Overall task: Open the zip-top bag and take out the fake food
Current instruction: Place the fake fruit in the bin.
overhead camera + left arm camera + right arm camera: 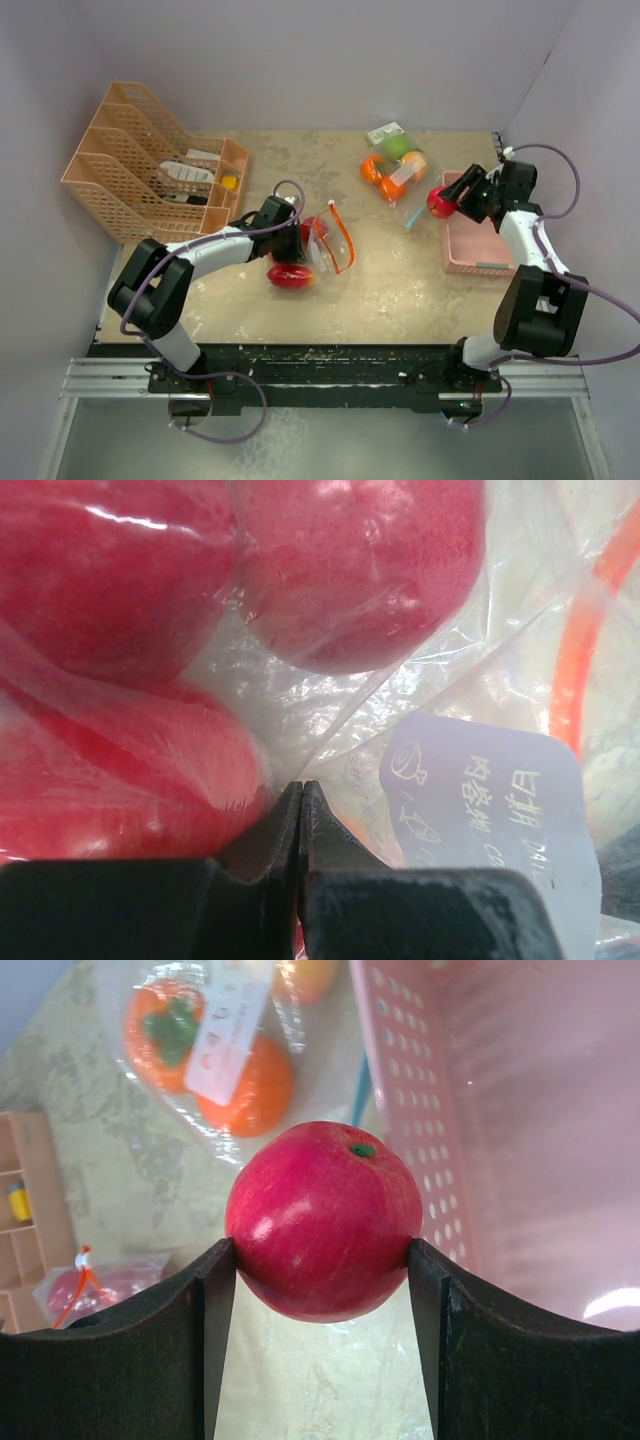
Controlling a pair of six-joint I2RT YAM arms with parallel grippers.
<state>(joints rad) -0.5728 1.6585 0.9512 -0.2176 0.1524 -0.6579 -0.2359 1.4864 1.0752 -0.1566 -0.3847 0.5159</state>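
Observation:
A clear zip-top bag (328,243) with an orange zip strip lies mid-table, holding red apples (120,590); one apple (290,276) bulges at its near left. My left gripper (293,236) is at the bag's left side, its jaws pressed together (301,788) on the clear film beside the white label (490,810). My right gripper (455,200) is shut on a loose red apple (325,1218), held above the table just left of the pink basket (470,245). A second bag (393,167) at the back holds oranges and a green apple.
An orange file organizer (150,170) stands at the back left with small items in it. The pink basket's perforated wall (430,1110) is close on the right of the held apple. The second bag shows in the right wrist view (215,1055).

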